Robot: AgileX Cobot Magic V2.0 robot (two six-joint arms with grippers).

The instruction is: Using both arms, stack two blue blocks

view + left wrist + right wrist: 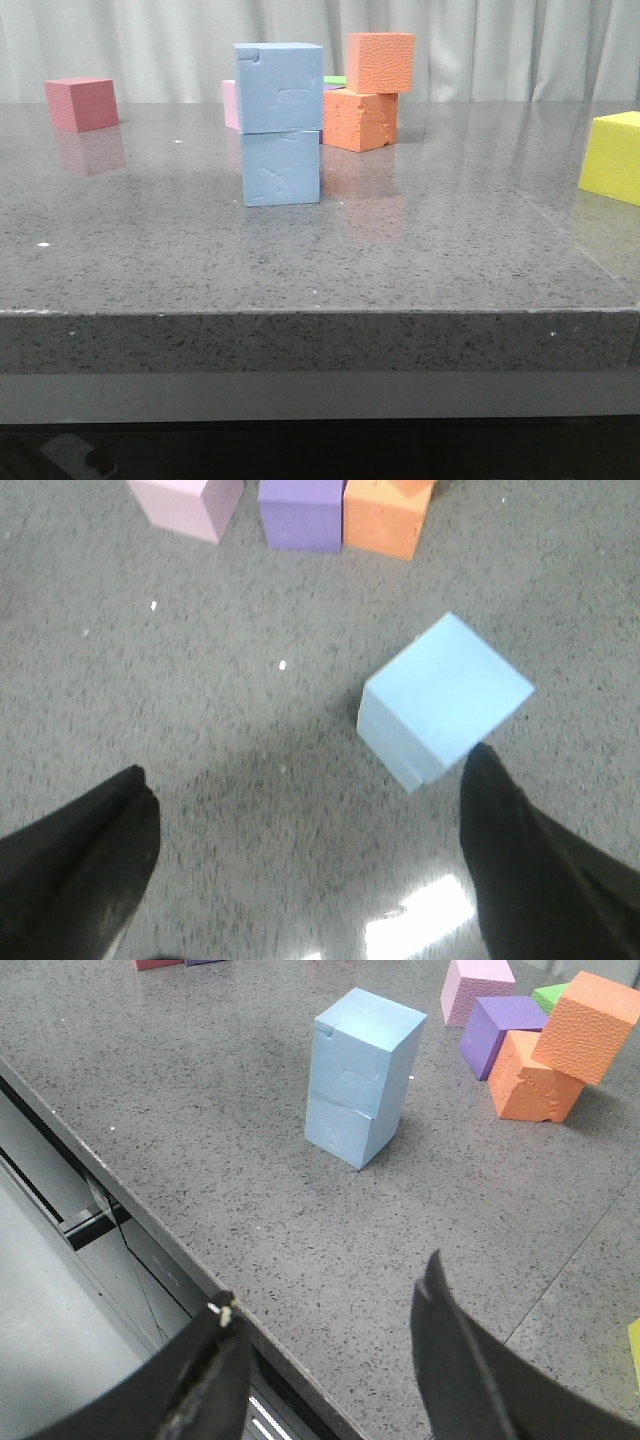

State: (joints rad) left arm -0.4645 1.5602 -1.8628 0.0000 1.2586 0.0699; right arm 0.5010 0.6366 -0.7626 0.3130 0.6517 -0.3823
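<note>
Two blue blocks (281, 125) are stacked on the counter (420, 250), beyond and clear of both sets of fingers. Left gripper (310, 865) and right gripper (325, 1360) are spread, empty. Withdrawal is best kept slow, so the stack is not brushed.

Upper block (279, 88) sitting on lower block (282, 167), slightly overhanging to left, stack standing mid-table (400, 270). Behind stack, to right: two more cubes stacked, top cube (379, 62) resting skewed on bottom cube (360, 119). Small cube (231, 104) peeking out behind stack, at left edge. Lone cube (82, 103) lying far left, toward back. Another cube (612, 156) lying at right edge, well apart from stack.
</note>
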